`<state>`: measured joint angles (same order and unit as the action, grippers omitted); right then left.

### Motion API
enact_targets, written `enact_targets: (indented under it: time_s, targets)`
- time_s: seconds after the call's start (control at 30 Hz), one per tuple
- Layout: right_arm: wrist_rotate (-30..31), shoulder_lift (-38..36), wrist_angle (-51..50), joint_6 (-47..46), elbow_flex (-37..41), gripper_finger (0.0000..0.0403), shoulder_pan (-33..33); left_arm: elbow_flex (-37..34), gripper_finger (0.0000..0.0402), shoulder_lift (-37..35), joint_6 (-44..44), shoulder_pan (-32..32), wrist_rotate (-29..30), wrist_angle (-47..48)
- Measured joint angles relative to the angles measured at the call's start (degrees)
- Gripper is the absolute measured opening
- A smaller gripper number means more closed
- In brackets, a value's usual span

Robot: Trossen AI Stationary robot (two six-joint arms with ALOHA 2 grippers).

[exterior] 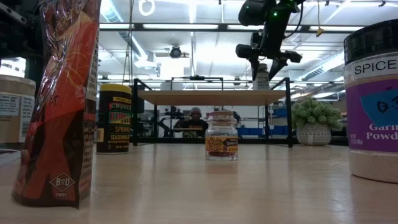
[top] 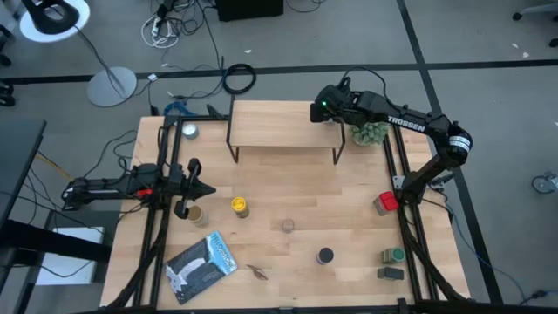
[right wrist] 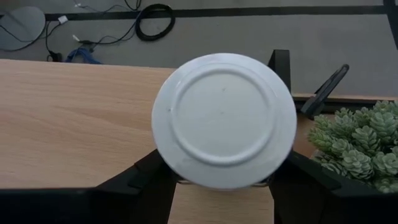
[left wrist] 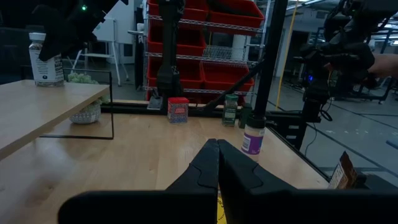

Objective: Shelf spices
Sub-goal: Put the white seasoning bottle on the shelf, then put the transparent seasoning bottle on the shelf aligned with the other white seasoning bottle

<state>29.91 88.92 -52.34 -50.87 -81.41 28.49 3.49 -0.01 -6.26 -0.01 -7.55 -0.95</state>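
Observation:
The shelf (top: 283,122), a light-wood board on thin black legs, stands at the table's far middle. On its right end stands a white-capped clear bottle (left wrist: 45,61), upright, with my right gripper (top: 323,108) shut on it from above. Other spices stand loose on the tabletop: a yellow jar (top: 239,206), a small clear jar (top: 287,226), a black-lidded jar (top: 324,255), a red tin (top: 384,203) and a green tin (top: 394,255). My left gripper (top: 207,189) hangs shut over the table's left side, level, with nothing in it. My right gripper has the bottle between its two fingers (right wrist: 146,180), just under the white cap (right wrist: 224,118), which hides the exact place of touch. The fingers slant down from above and from the table's front. The bottle stands upright with its base (left wrist: 45,83) on the shelf.
A small green potted plant (top: 370,133) sits just right of the shelf, close to my right arm. A blue-white flat packet (top: 202,264) lies near the front left. A silver-lidded jar (top: 188,132) stands left of the shelf. A person (exterior: 195,115) shows in the room behind.

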Motion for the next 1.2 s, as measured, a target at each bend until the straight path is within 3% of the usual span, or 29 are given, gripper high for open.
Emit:
enact_targets:
  time_s: [0.57, 0.87, 1.2]
  targets:
    - [0.33, 0.0, 1.14, 0.07, 0.0, 0.0291, 0.0, 0.0, 0.0008, 0.02, 0.0, 0.02, 0.0, 0.0]
    - [0.96, 0.0, 1.29, 1.19, 0.0, 0.0299, -0.71, 0.0, 0.0008, 0.01, -0.02, 0.0, 0.0, 0.0]
    - [9.22, -4.02, 1.09, 1.99, -0.02, 0.0297, -5.5, 0.0, 0.0008, 0.02, -0.01, 0.02, 0.0, -0.02]
